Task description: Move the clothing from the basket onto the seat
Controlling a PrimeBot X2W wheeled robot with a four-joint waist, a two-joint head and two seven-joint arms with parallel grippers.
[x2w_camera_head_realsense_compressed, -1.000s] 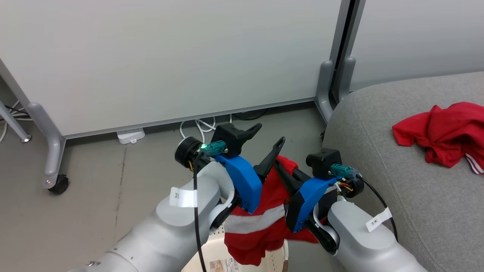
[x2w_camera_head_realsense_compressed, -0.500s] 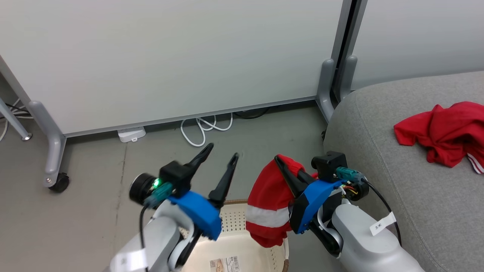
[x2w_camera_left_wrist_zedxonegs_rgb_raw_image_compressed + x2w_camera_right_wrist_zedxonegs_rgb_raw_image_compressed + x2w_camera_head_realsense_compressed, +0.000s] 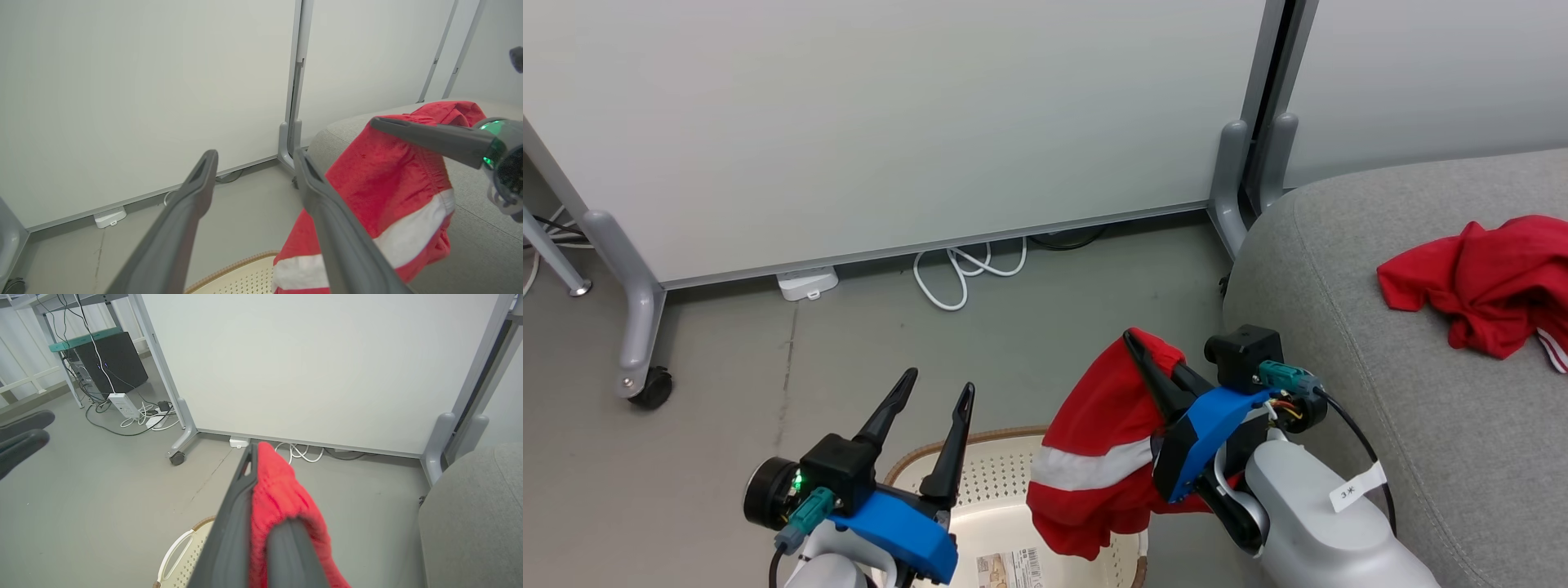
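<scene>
My right gripper is shut on a red garment with a broad white band, which hangs above the cream basket just left of the grey seat. A second red garment lies crumpled on the seat. My left gripper stands open with nothing in it, above the basket's left side. In the left wrist view its gripper gapes with the held garment to its right. In the right wrist view the gripper pinches the red fabric to the right of the basket's white handle.
Pale partition panels on castor feet stand behind. A white cable and a power strip lie on the grey floor. A black computer case with loose cables sits far left in the right wrist view.
My left gripper has drawn away from the hanging garment, moving left and down over the basket, still open. My right gripper keeps hold of the garment and has barely moved.
</scene>
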